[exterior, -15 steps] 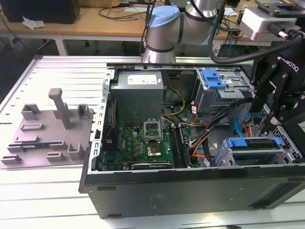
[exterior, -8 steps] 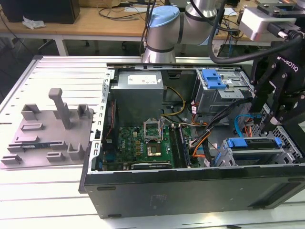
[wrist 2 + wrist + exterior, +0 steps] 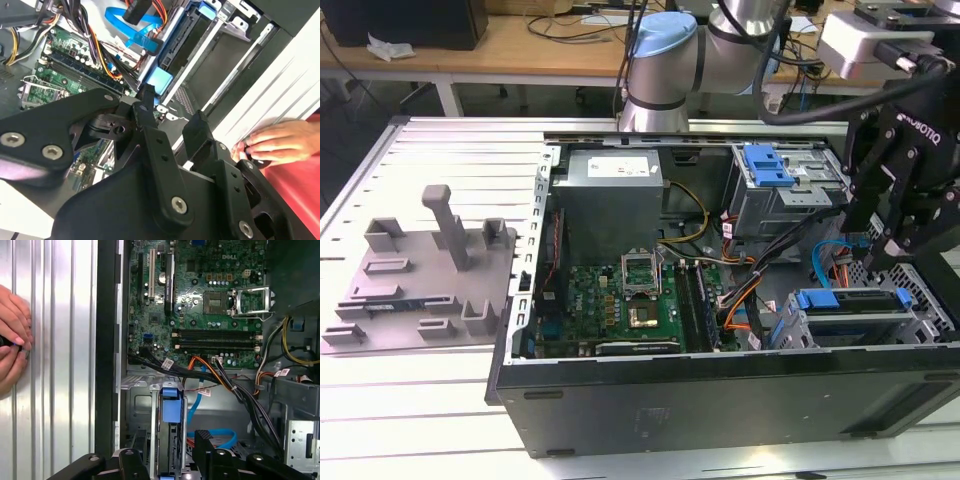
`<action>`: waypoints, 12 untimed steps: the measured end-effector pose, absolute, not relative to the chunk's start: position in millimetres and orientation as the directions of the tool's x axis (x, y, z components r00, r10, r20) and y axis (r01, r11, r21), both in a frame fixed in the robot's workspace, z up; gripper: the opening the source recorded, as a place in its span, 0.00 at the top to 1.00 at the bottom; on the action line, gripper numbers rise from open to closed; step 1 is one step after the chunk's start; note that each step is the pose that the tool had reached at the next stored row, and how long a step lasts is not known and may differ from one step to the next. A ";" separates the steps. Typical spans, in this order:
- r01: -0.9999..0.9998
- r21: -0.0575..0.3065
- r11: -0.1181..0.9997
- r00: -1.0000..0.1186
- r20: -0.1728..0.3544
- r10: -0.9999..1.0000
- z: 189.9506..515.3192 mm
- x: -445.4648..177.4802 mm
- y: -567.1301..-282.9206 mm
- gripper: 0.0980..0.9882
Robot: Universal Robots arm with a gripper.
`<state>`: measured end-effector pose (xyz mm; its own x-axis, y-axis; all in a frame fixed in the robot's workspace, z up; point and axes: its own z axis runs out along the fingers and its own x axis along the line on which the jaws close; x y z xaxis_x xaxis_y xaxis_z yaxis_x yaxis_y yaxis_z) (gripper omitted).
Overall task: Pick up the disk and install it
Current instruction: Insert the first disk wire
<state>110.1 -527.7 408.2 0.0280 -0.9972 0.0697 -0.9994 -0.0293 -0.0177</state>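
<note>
In the exterior view, an open black computer case is being carried by a ribbed silver metal desk, beside a grey moulded fixture. Wooden benches are being shown behind. The black gripper is being held above the disk, whose flat silver body and bright blue bracket are being cradled in a perforated metal cage. In the second wrist view, the fingers are being held apart, gripping nothing. In the first wrist view, a green motherboard is being shown, and a hand is being rested on the desk.
</note>
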 end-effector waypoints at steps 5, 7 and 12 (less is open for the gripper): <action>-0.999 -0.015 -0.031 0.029 0.166 -0.986 408.2 110.7 -510.7 0.54; -0.999 -0.013 -0.032 0.029 0.207 -0.978 408.2 110.8 -505.8 0.54; -1.000 -0.014 -0.011 0.008 0.242 -0.970 406.9 110.6 -503.8 0.54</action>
